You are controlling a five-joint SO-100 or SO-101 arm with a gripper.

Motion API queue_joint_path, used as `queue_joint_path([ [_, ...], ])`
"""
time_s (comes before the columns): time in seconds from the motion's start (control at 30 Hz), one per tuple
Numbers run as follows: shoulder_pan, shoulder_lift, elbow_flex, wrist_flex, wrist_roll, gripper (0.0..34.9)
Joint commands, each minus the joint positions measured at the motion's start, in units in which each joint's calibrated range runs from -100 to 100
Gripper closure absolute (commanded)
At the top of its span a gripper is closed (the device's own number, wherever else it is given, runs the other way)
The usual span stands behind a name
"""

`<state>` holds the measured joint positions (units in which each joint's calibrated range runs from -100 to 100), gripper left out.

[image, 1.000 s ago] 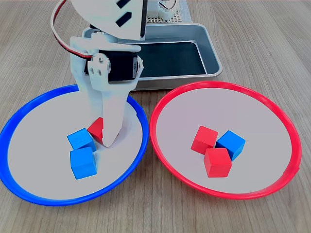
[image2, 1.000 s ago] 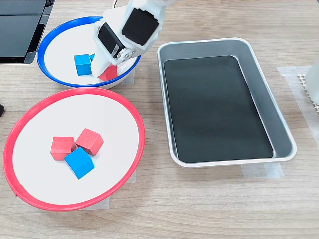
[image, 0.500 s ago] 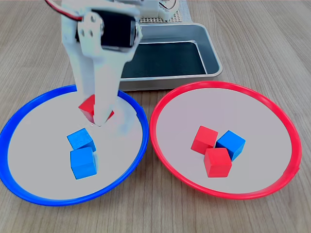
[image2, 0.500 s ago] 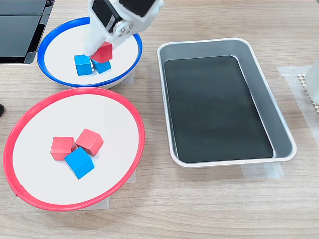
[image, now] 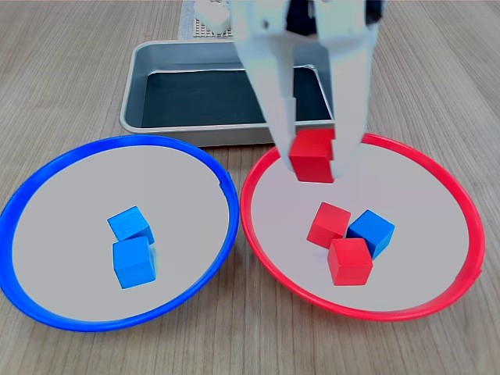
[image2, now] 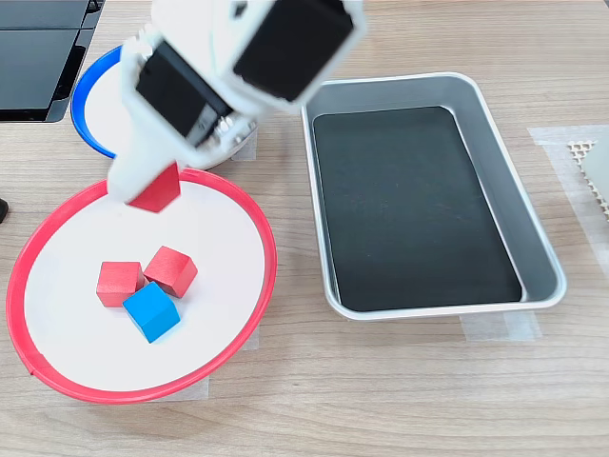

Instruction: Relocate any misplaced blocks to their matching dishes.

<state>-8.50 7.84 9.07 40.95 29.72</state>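
Observation:
My gripper (image: 314, 160) (image2: 152, 190) is shut on a red block (image: 312, 156) (image2: 157, 190) and holds it in the air over the far part of the red-rimmed dish (image: 437, 180) (image2: 238, 314). In that dish lie two red blocks (image: 329, 223) (image2: 120, 283) and a misplaced blue block (image: 372, 232) (image2: 151, 311), all touching. The blue-rimmed dish (image: 47, 187) (image2: 88, 95) holds two blue blocks (image: 131, 225) in the first exterior view; the arm hides most of that dish in the second exterior view.
A rectangular silver tray (image: 141, 70) (image2: 533, 238) with a dark bottom stands behind the dishes in the first exterior view, and to the right in the second exterior view. A dark flat object (image2: 38, 57) lies at the second exterior view's upper left.
The gripper lifted the red block out of the blue-rimmed dish and carried it across to above the red-rimmed dish. Two blue blocks stay behind in the blue-rimmed dish.

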Motion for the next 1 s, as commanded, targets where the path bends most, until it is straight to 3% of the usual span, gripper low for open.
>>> queue_joint_path([
  [0.0,-3.8,-0.8,2.8,-2.1,1.1,34.6],
  [0.27,-5.2,-0.5,11.2,-4.3,3.2,34.6],
  [0.63,-5.8,3.2,9.2,-4.8,3.2,34.6],
  [0.97,-6.1,7.4,3.3,-1.9,3.3,26.4],
])
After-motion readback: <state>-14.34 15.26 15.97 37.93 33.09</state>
